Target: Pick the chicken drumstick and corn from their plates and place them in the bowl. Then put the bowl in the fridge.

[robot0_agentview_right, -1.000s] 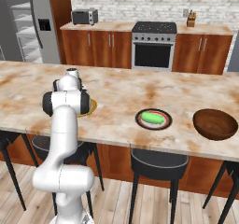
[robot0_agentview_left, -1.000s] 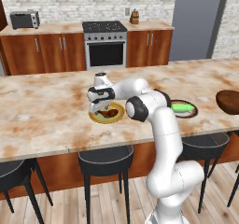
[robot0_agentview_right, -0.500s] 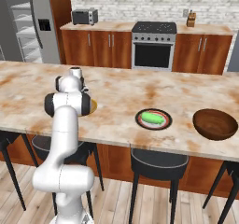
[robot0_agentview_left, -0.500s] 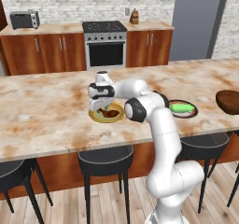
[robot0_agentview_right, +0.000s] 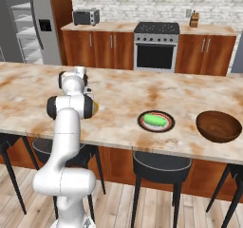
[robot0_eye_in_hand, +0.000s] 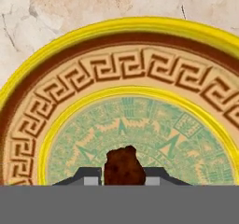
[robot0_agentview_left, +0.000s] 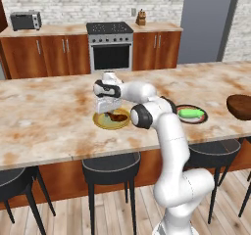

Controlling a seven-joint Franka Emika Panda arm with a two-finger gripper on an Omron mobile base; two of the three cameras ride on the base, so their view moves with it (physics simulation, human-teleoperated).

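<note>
The jaws (robot0_eye_in_hand: pixel 123 178) grasp the chicken drumstick (robot0_eye_in_hand: pixel 123 165) just above the yellow-rimmed plate (robot0_agentview_left: pixel 101 123), mid-surface. The corn (robot0_agentview_right: pixel 155 120) lies on the black-rimmed plate (robot0_agentview_right: pixel 142 125); the bowl (robot0_agentview_right: pixel 219 127) stands near the surface's right end.

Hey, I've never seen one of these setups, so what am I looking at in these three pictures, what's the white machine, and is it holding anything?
The white machine is a robot arm with a two-finger gripper, in a computer-rendered kitchen. Two pictures come from cameras on its base, looking over the arm from behind, one from its left and one from its right. The third comes from a camera on the hand itself, looking along the fingers.

On the marble counter sit a yellow-rimmed plate, a black-rimmed plate carrying the green corn, and a dark brown bowl. A grey fridge stands at the back.

The gripper is down over the yellow-rimmed plate, with the brown chicken drumstick between its fingertips. Whether the fingers have closed on it, I cannot tell.
</note>
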